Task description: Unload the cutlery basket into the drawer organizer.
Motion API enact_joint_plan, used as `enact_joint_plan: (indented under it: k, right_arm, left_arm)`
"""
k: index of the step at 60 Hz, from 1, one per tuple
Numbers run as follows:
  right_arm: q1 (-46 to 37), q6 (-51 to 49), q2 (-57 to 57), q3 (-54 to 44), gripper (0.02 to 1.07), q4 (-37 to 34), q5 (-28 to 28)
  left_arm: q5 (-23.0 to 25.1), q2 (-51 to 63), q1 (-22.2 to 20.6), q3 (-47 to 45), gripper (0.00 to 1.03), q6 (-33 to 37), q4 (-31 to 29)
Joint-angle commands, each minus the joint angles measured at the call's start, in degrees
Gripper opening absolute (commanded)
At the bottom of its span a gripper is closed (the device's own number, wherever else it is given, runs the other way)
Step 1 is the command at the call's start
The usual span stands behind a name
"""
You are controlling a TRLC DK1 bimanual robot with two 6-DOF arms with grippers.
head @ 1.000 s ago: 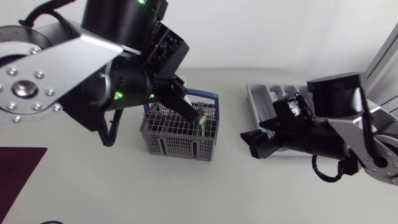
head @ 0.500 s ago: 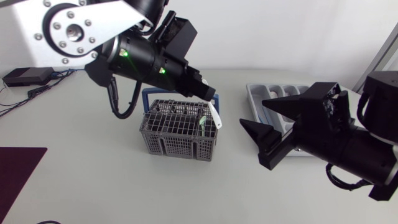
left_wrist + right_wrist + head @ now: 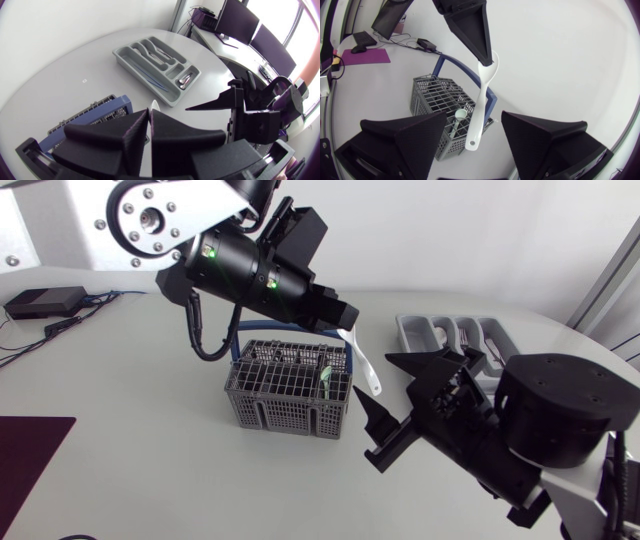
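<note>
Left gripper (image 3: 340,315), upper centre of frame, clamped on white spoon (image 3: 364,365) at cutlery basket (image 3: 285,405) right edge. Right gripper (image 3: 385,408) spread wide, lower right, partly hiding drawer organizer (image 3: 430,330).

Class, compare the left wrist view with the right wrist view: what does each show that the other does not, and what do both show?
Left wrist only: the drawer organizer, holding some cutlery. Right wrist only: the white spoon at full length, hanging from the left tool, and a pale green utensil in the basket. Both: the basket, the left tool shut on the spoon, the open right tool.
</note>
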Motion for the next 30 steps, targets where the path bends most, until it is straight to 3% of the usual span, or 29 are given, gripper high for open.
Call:
enact_joint_plan:
  k: [1,12,25,30]
  right_arm:
    - [0.1,-1.2,2.1,1.0,0.78,1.2,0.8]
    - [-0.6,-0.7,5.7,4.6,0.65,1.8,1.2]
    - [-0.9,0.1,9.5,7.2,0.64,3.0,2.0]
    - [-1.5,0.7,10.0,7.8,0.58,3.0,2.1]
  left_arm:
    - [0.8,1.5,-0.2,1.3,0.22,-1.7,0.6]
    - [1.6,1.6,-0.4,0.6,0.22,-1.7,0.9]
    - [2.1,1.6,-0.3,-1.1,0.22,-1.9,2.4]
    - [2.1,1.6,-0.4,-1.3,0.22,-1.9,2.4]
